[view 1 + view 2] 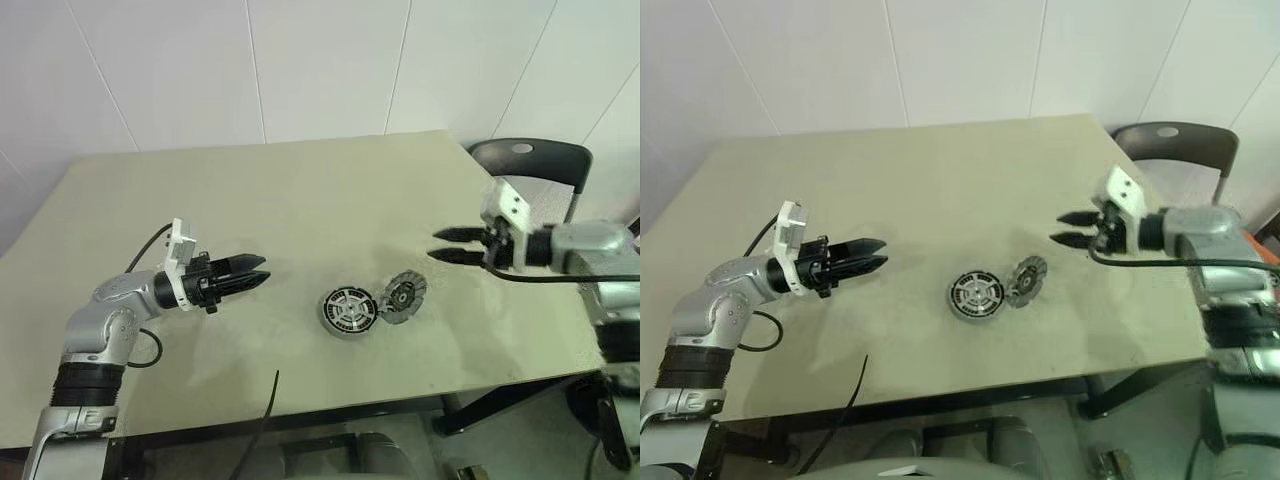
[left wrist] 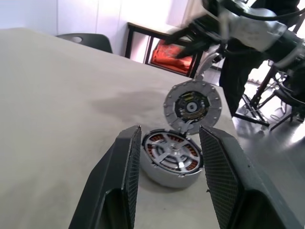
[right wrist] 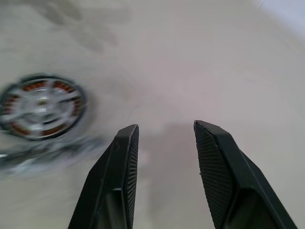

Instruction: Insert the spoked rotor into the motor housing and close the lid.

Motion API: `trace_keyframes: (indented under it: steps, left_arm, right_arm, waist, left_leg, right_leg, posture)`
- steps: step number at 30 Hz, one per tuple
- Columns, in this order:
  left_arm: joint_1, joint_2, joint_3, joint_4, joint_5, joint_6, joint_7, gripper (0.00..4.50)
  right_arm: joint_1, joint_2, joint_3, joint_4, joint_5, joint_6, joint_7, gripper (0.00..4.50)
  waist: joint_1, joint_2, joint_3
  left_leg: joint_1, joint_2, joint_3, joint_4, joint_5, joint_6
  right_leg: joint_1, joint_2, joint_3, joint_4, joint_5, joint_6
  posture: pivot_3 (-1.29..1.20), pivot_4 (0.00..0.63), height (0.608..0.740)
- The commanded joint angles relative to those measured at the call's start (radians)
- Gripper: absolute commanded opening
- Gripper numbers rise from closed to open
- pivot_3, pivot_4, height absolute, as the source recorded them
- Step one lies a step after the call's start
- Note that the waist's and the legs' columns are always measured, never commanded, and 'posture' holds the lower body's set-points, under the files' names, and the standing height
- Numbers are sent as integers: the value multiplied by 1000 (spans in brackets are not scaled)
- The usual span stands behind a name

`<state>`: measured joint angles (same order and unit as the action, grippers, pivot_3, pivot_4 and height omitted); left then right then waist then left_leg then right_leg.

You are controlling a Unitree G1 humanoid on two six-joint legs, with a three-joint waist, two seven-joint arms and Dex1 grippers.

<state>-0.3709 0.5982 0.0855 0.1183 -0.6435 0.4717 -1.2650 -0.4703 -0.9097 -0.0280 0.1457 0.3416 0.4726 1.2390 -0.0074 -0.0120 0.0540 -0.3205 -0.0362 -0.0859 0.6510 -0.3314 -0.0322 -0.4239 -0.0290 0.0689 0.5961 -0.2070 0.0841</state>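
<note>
The motor housing (image 1: 349, 312) sits on the table near its front middle, copper windings showing. The silver spoked rotor (image 2: 172, 155) lies inside it. The grey-blue lid (image 1: 406, 296) stands tilted on its edge, leaning against the housing's right side, its green-and-black centre facing the housing. My left gripper (image 1: 266, 270) hovers well to the left of the housing, pointing at it, open and empty. My right gripper (image 1: 434, 246) hangs to the right of and beyond the lid, above the table, open with nothing between its fingers.
The beige table (image 1: 300, 190) has its front edge close below the housing. A dark chair (image 1: 530, 158) stands behind the far right corner. A black cable (image 1: 268, 405) crosses the front edge left of centre.
</note>
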Motion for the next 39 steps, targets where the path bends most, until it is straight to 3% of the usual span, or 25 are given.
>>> trace_keyframes:
  steps: [1, 4, 9, 12, 16, 27, 34, 39]
  left_arm:
    - [-67, 5, -11, 35, 14, -13, -34, 2088]
    - [-102, 2, -19, 72, 26, -19, -55, 2088]
    - [-124, -1, -24, 89, 36, -20, -72, 2088]
    - [-109, 3, -17, 74, 35, -17, -73, 2088]
    - [-83, 9, -3, 46, 28, -9, -62, 2088]
    - [-28, 30, 31, -9, 7, 9, -37, 2088]
    - [-28, 19, 29, -8, 9, 6, -27, 2088]
    - [-30, 13, 25, -14, 8, 8, -24, 2088]
  right_arm:
    - [149, -79, -51, -139, 65, 112, 46, 1922]
    - [230, -97, -42, -183, 52, 118, 33, 1922]
    - [226, -65, -20, -183, 38, 115, 8, 1922]
    - [201, -20, 16, -167, 2, 67, -30, 1340]
    - [174, 7, 41, -129, -18, 48, -46, 34]
    - [117, 62, 94, -67, -59, 6, -68, 9]
    - [51, 146, 102, -120, -31, 47, -96, 9]
    - [39, 140, 123, -141, -35, 67, -71, 9]
  waist:
    - [6, -1, 0]
    - [-5, 0, 0]
    - [-17, 0, 1]
    - [-17, -1, 1]
    - [-12, -1, 1]
    - [-6, -1, 1]
    - [-10, -1, 1]
    - [-6, -1, 1]
  left_leg:
    - [0, 0, 0, 1, 0, 0]
    - [1, -1, 2, 4, 0, 0]
    - [3, 0, 5, 10, 0, 1]
    - [6, 0, 5, 11, 0, 1]
    - [8, 0, 4, 11, 0, 1]
    - [6, 0, 3, 12, -2, 3]
    - [8, 0, 3, 12, -1, 3]
    - [7, 0, 2, 12, -2, 3]
  right_leg:
    - [2, 0, -1, -1, 0, 0]
    - [4, 0, 1, -1, -2, 3]
    - [13, 2, 4, 0, -3, 3]
    - [16, 2, 3, 0, -3, 3]
    - [15, 2, 3, 0, -3, 4]
    - [13, 1, 3, -1, -1, 7]
    - [14, 2, 3, 0, -1, 7]
    - [14, 1, 2, -1, 0, 7]
  posture:
    - [0, 0, 740]
    - [0, 0, 740]
    - [0, 0, 740]
    - [0, 0, 740]
    - [0, 0, 740]
    - [0, 0, 740]
    - [0, 0, 740]
    - [0, 0, 740]
